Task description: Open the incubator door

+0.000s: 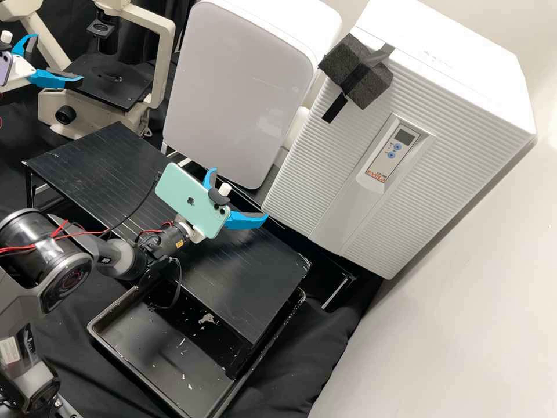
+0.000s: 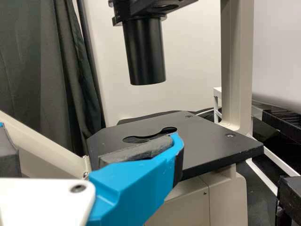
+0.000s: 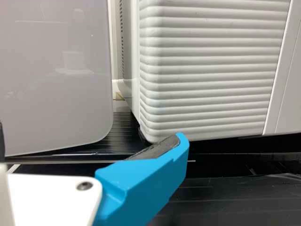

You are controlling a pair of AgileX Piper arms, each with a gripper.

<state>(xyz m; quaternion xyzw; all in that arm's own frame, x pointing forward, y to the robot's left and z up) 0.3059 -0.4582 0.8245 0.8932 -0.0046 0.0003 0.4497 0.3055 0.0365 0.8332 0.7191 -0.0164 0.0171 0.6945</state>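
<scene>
The white incubator [image 1: 458, 122] stands at the right of the high view, its ribbed front door [image 1: 313, 174] shut. Dark foam [image 1: 371, 84] is taped at the door's upper left edge. My right gripper [image 1: 240, 194] is open over the black platform, left of the door's lower corner and apart from it. In the right wrist view, the right gripper [image 3: 91, 140] stands before the ribbed door [image 3: 211, 70], with nothing between its fingers. At the high view's upper left, my left gripper [image 1: 57, 57] is open beside the microscope; the left wrist view shows the left gripper [image 2: 89, 141] empty, facing the microscope stage.
A white rounded appliance [image 1: 232, 87] stands left of the incubator, close beside it. The beige microscope [image 1: 165, 58] is farther left. Below the black platform [image 1: 116, 168] lies a black tray [image 1: 96, 331]. A pale wall rises to the incubator's right.
</scene>
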